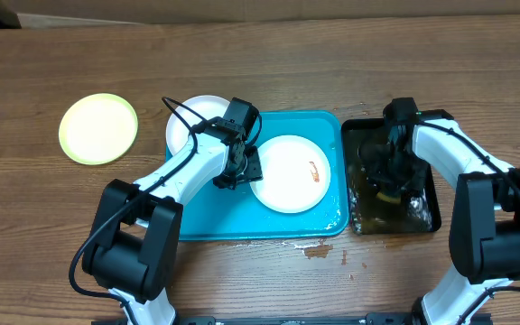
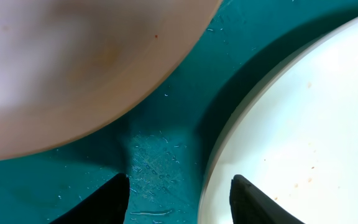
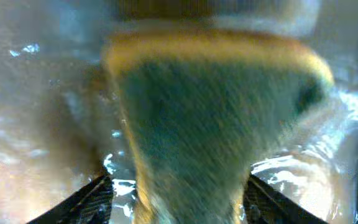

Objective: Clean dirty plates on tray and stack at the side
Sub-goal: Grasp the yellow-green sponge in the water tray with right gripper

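Altogether three plates are showing. One lime-green plate (image 1: 97,129) is lying on the bare table (image 1: 332,54) at the far left, well apart from the turquoise tray (image 1: 328,221). One far white plate (image 1: 192,122) is sitting across that tray's far left corner. One smeared white plate (image 1: 287,176), carrying a small orange streak near its right edge, is lying inside the tray.

One narrow black tray (image 1: 434,212) is standing just right of the turquoise one, holding murky water, and a single sponge (image 3: 210,124), green-faced with yellow edges, is sitting in it.

The left gripper (image 2: 185,199) is hanging low between the two white plates with its jaws parted, gripping nothing. One fingertip is lying over the smeared plate's left rim and the other over wet tray floor; whether either is touching cannot be told.

The right gripper (image 3: 179,199) is reaching down into the black tray with the sponge between its fingers. The blurred wrist view is not showing whether they are clamping it.
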You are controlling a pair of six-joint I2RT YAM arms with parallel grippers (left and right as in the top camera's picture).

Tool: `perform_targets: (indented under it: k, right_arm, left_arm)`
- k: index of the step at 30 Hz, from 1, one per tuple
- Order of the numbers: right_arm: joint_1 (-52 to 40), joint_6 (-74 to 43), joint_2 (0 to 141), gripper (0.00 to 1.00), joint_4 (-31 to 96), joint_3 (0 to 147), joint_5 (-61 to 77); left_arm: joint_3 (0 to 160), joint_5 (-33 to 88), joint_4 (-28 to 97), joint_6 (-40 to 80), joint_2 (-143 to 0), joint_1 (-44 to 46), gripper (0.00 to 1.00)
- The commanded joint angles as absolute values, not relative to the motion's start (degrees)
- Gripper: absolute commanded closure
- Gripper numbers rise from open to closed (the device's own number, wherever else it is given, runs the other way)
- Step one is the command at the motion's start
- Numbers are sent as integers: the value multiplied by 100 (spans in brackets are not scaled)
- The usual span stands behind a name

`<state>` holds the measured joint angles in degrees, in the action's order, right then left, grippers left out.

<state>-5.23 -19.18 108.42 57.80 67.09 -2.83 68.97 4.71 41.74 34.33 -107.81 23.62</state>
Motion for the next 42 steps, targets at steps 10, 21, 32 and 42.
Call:
perform_targets:
  k: [10, 21, 32, 42]
  right_arm:
    - [-504, -1914, 10700, 54, 5251, 6757, -683]
    - [-504, -1914, 10700, 62, 4418, 6757, -749]
    - [-504, -1911, 10700, 27, 4244, 6827, -744]
    - [-504, -1911, 10700, 34, 5236, 6917, -749]
  left_arm:
    - [6873, 388, 4174, 3284, -10871, 2381, 53]
    - [6873, 386, 4154, 3273, -10871, 2381, 52]
    - [6873, 386, 4195, 3273, -10871, 2381, 49]
    - [6871, 386, 4320, 3275, -10871, 2397, 56]
